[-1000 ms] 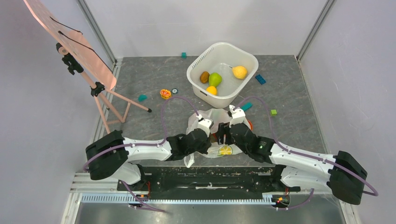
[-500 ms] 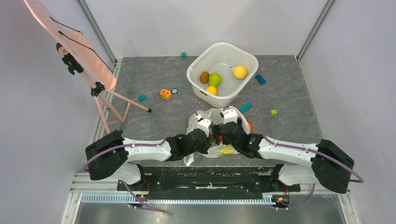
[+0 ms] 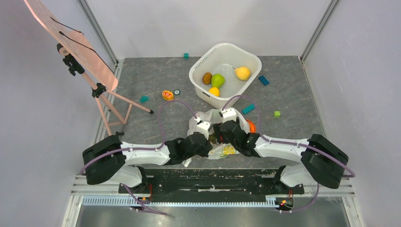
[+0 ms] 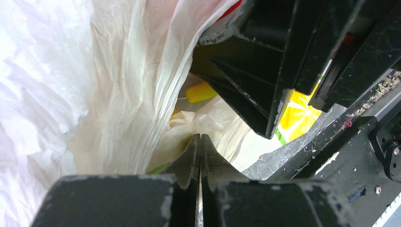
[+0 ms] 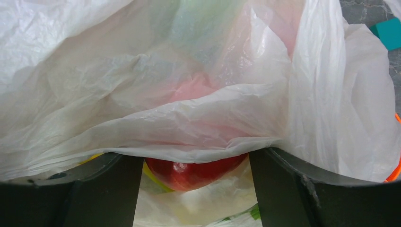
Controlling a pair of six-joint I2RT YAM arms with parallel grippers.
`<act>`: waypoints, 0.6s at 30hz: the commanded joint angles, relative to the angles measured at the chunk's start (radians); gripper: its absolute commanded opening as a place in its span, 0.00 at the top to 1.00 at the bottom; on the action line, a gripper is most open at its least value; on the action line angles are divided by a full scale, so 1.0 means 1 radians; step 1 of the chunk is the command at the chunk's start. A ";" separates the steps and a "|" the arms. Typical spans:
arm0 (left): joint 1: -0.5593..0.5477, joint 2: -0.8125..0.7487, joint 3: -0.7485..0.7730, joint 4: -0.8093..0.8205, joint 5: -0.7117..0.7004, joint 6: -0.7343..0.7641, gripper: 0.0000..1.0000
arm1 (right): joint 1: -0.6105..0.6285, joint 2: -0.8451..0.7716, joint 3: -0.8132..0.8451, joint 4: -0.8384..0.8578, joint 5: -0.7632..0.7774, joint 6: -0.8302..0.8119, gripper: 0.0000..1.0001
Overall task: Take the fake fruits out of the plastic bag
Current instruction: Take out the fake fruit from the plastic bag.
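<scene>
**A:** so where's the fruit at?

**B:** red apple (image 5: 194,171) is down in the plastic bag (image 5: 189,71), between the wide-spread fingers of my right gripper (image 5: 196,158), most likely gripped (film draped over it). My left gripper (image 4: 199,139) is pinched tight on a bag fold.

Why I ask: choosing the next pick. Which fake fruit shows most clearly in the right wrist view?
The red apple, glossy and bare under the plastic bag's fold; the pink fruit only shows through plastic.
</scene>
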 commanded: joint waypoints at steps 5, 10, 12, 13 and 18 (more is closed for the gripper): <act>-0.006 -0.031 -0.019 0.024 -0.052 -0.047 0.98 | -0.006 -0.125 -0.026 0.032 -0.076 -0.061 0.39; -0.005 -0.057 -0.030 0.019 -0.068 -0.057 0.98 | -0.006 -0.246 -0.036 -0.052 -0.161 -0.075 0.42; -0.004 -0.062 -0.033 0.016 -0.071 -0.053 0.98 | -0.006 -0.296 -0.040 -0.099 -0.203 -0.078 0.42; -0.005 -0.063 -0.030 0.010 -0.073 -0.048 0.98 | -0.005 -0.318 -0.041 -0.115 -0.229 -0.079 0.42; -0.006 -0.081 -0.050 0.019 -0.089 -0.046 0.98 | -0.005 -0.424 -0.035 -0.221 -0.373 -0.089 0.42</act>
